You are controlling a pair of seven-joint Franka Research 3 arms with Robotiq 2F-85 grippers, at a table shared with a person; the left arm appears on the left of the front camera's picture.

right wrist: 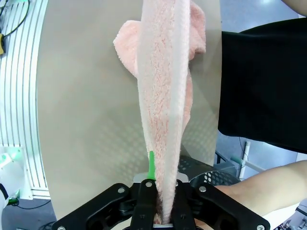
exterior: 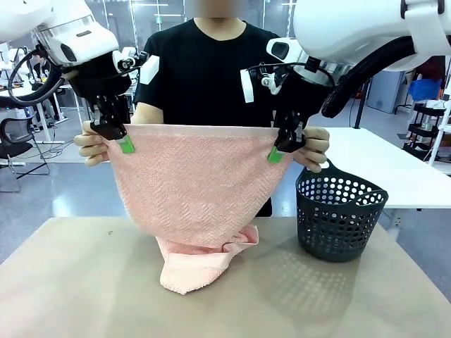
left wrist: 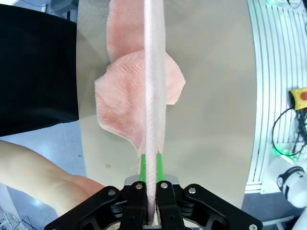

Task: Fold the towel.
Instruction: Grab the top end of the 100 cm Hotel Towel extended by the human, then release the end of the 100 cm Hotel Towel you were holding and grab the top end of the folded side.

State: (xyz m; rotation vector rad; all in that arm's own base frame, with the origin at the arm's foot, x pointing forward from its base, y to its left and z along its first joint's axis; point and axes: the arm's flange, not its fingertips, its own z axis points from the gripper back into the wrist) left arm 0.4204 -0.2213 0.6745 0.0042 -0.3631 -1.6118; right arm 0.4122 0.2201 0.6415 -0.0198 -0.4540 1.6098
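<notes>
The towel (exterior: 194, 190) hung spread in the air beside the dark grey basket (exterior: 340, 215), on the basket's side toward the robot's left. Its lowest part lay bunched on the tabletop (exterior: 70, 282), near the foot of the basket but not touching it.

The right gripper (exterior: 280, 149) held the upper corner nearer to the basket, higher than the basket's rim, and its jaws were pressed together on the towel edge. The left gripper (exterior: 121, 141) held the upper corner farther from the basket, at about the same height, and its jaws were also clamped on the cloth. The top edge ran almost straight between the two corners.

A person (exterior: 204, 70) in a black shirt stood behind the towel. One hand (exterior: 317, 149) held the corner nearer to the basket, just beside the right gripper. The other hand (exterior: 90, 146) held the corner far from the basket, just beside the left gripper.

In the left wrist view the green pads (left wrist: 142, 165) squeezed the towel edge from both sides, with no free gap.
</notes>
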